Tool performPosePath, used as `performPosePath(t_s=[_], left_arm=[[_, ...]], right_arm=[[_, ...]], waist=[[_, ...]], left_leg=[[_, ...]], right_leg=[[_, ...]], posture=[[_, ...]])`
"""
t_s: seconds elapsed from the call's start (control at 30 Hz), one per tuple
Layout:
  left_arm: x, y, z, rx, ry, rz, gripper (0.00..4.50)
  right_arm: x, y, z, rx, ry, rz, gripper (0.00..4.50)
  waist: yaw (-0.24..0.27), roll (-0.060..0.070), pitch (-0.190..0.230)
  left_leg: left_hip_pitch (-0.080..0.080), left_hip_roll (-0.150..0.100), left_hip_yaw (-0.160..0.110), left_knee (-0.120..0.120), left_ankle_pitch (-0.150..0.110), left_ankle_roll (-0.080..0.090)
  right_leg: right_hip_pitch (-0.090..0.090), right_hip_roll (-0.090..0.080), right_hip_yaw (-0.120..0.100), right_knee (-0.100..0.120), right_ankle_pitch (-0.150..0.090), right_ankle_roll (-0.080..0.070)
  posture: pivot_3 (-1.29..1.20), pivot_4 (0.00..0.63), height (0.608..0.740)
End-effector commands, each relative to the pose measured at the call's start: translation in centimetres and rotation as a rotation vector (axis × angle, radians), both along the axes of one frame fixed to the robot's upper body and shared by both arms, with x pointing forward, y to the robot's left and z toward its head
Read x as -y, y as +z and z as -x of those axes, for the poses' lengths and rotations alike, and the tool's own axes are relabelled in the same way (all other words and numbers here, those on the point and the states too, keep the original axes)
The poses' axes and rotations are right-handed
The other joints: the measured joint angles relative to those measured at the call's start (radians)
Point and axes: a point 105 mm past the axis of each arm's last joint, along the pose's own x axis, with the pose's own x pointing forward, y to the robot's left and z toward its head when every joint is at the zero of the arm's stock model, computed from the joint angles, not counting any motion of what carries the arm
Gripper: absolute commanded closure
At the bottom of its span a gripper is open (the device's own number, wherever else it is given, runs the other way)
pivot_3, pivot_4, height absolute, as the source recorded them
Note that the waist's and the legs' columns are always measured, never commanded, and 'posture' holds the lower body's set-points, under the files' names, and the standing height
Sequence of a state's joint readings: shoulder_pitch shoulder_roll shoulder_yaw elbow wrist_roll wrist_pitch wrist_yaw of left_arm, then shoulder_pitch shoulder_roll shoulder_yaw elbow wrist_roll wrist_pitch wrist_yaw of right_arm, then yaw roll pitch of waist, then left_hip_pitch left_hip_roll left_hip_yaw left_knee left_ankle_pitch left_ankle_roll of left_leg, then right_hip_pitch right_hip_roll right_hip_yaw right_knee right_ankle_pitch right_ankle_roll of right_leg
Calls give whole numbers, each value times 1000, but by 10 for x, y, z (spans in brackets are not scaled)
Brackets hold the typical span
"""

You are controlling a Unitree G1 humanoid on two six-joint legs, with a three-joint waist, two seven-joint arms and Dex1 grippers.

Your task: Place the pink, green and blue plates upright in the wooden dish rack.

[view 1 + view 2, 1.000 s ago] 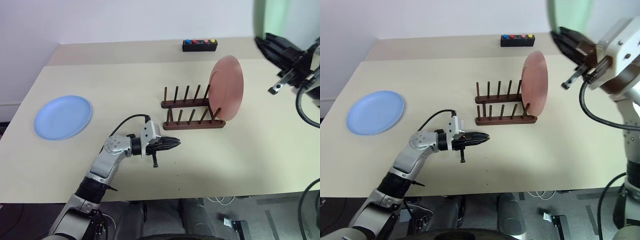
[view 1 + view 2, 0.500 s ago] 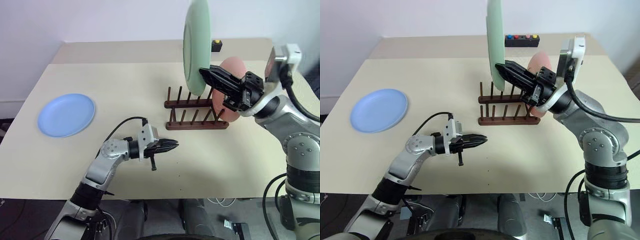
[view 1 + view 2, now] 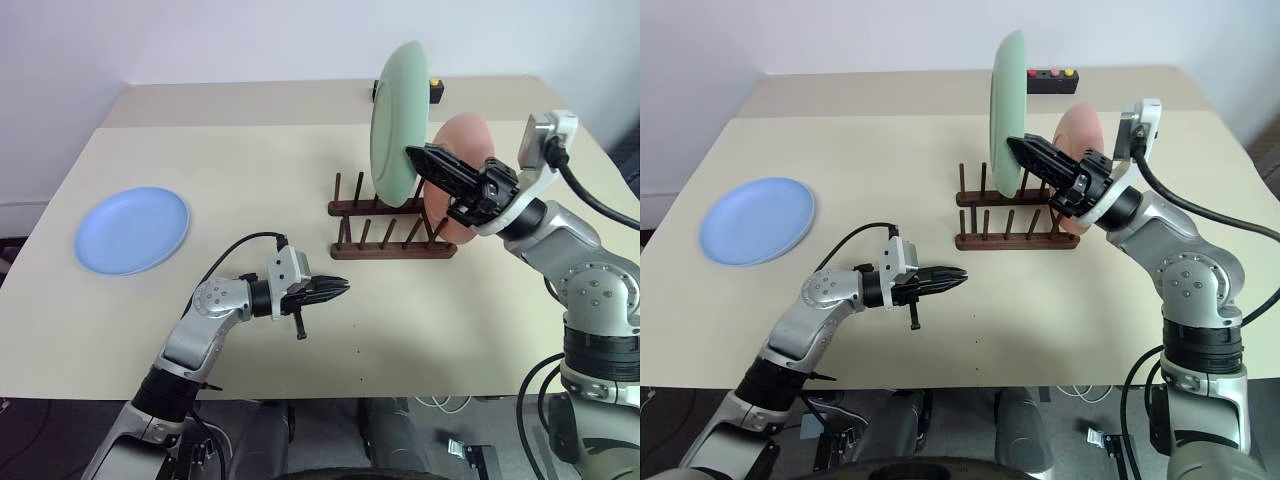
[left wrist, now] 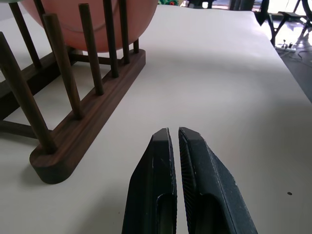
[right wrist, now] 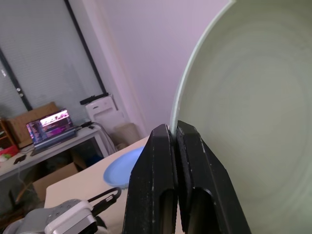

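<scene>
rack (image 3: 390, 225) of dark wood is seen near the middle of the pale table (image 3: 480, 320), its two peg rows running side by side. one plate is held in it: the pink plate (image 3: 462, 160) is stood upright on edge at the rack's right end, between the pegs. the remaining slots are left unfilled.

the green plate (image 3: 396, 125) is held upright in the air above the rack, just to the left of the pink plate and apart from the pegs. its rim is pinched by the right gripper (image 3: 420, 158), whose black fingers are pressed together on the plate's edge, as is also seen in the right wrist view (image 5: 174, 136).

the blue plate (image 3: 132, 229) is laid flat on the table far to the left, well apart from the rack.

the left gripper (image 3: 335, 289) is held low over the table in front of the rack, pointed to the right, its fingers closed with nothing between them.

a small black box with coloured buttons (image 3: 1052, 80) is seen at the table's far edge, partly hidden behind the green plate.
</scene>
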State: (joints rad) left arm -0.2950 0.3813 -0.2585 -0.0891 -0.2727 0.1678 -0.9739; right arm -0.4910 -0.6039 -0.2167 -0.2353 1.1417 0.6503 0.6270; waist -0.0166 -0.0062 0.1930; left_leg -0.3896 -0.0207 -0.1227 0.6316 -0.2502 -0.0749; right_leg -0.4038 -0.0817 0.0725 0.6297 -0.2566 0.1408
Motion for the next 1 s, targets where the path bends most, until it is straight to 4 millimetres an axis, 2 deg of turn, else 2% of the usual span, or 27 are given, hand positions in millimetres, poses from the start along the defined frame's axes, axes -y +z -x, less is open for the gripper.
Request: performPosePath(t_s=[0.03, 0.53, 1.0], left_arm=[[2, 12, 1, 39, -9, 27, 4265], [4, 13, 1, 43, -15, 34, 4265], [3, 17, -2, 64, 1, 45, 4265]], right_arm=[[8, 10, 4, 39, -18, -32, 4447], [16, 13, 20, 48, 4, -65, 4447], [13, -3, 16, -21, 0, -33, 4447]], waist=[[0, 0, 0], [-1, 0, 0], [-1, 0, 0]], left_leg=[[0, 0, 0, 0, 0, 0], [0, 0, 0, 0, 0, 0], [0, 0, 0, 0, 0, 0]], right_leg=[[0, 0, 0, 0, 0, 0], [0, 0, 0, 0, 0, 0], [0, 0, 0, 0, 0, 0]], posture=[[0, 150, 740], [0, 150, 740], [0, 150, 740]])
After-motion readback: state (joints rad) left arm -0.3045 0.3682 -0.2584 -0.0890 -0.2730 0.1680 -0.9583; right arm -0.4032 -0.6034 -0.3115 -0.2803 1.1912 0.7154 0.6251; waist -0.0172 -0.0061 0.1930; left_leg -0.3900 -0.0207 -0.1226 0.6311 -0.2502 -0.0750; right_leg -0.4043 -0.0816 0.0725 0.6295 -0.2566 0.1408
